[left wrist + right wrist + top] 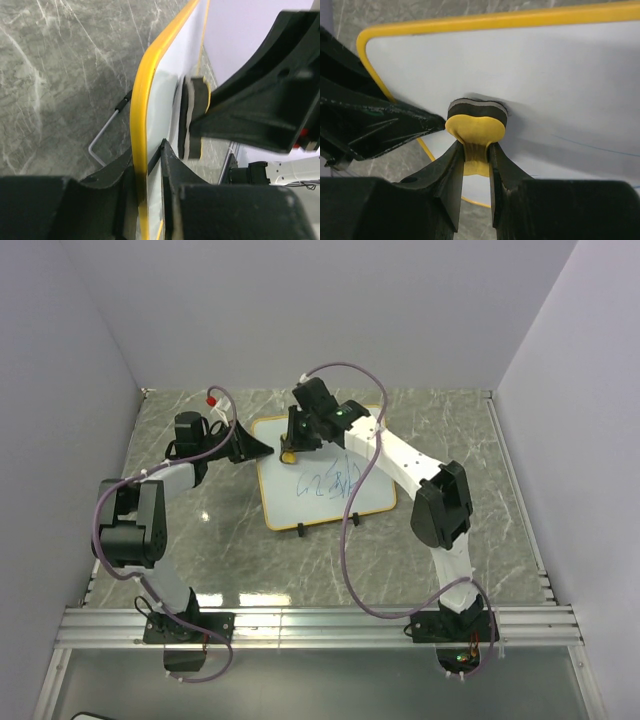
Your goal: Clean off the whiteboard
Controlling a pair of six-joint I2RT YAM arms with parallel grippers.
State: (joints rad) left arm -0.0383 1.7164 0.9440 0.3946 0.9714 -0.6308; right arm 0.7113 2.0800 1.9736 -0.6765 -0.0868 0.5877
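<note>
- Pinning the whiteboard (300,505) falls to your left end effector (148,167). Its 2 fingers are closed on the yellow frame (137,100) at the board's left edge, near the far corner, with 1 finger on each face.
- The board sits near the middle of the table (180,430). The blue scribbles (330,483) on its near half are not yet wiped.
- Your right end effector (476,152) is clamped on the narrow waist of the yellow bone-shaped eraser (476,127). The eraser's dark pad is pressed to the board's far-left area, just beside the left fingers.
- Expect the board to be thin, light and stiff, with a glossy, slippery face. It would likely skate across the table under a wiping push unless it is held.
- Take hold at the frame rim, as now, and not on the writing face.
- The thin wire foot (102,137) under the board looks easy to bend, so press firmly but without leaning hard.
</note>
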